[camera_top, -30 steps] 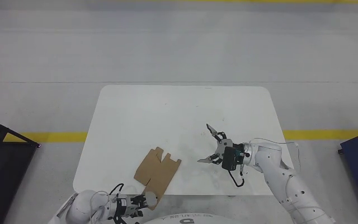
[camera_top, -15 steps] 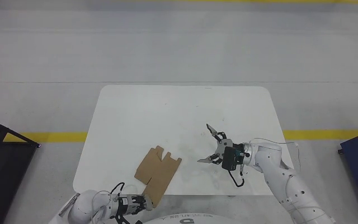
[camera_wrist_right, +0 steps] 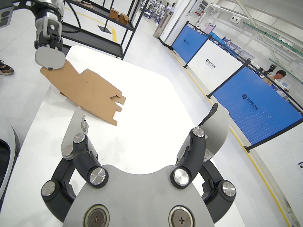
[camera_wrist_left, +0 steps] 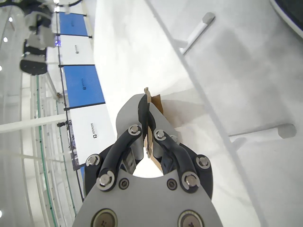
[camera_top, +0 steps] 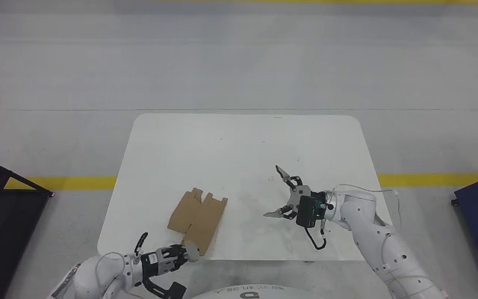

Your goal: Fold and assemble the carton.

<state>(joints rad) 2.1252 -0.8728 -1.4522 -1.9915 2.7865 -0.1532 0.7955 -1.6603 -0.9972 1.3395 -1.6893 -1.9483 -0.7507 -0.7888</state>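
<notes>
A flat brown carton (camera_top: 196, 220) lies at the front left of the white table (camera_top: 224, 149), its near corner just inside the table's front edge. My left gripper (camera_top: 188, 253) is shut on that corner; the left wrist view shows the cardboard edge (camera_wrist_left: 148, 128) pinched between the jaws. In the right wrist view the carton (camera_wrist_right: 85, 88) rises from the table toward the left gripper (camera_wrist_right: 49, 60), which holds its raised end. My right gripper (camera_top: 278, 193) stands open over the table's front right part, apart from the carton, with nothing between its fingers (camera_wrist_right: 78, 121).
A black shelf rack (camera_wrist_right: 111, 22) with small boxes stands beyond the table. Blue and white partition panels (camera_wrist_right: 236, 95) line the room. The table's back half is bare.
The left gripper has moved left along the table's front edge, dragging the carton with it and turning it. The right arm has kept still.
</notes>
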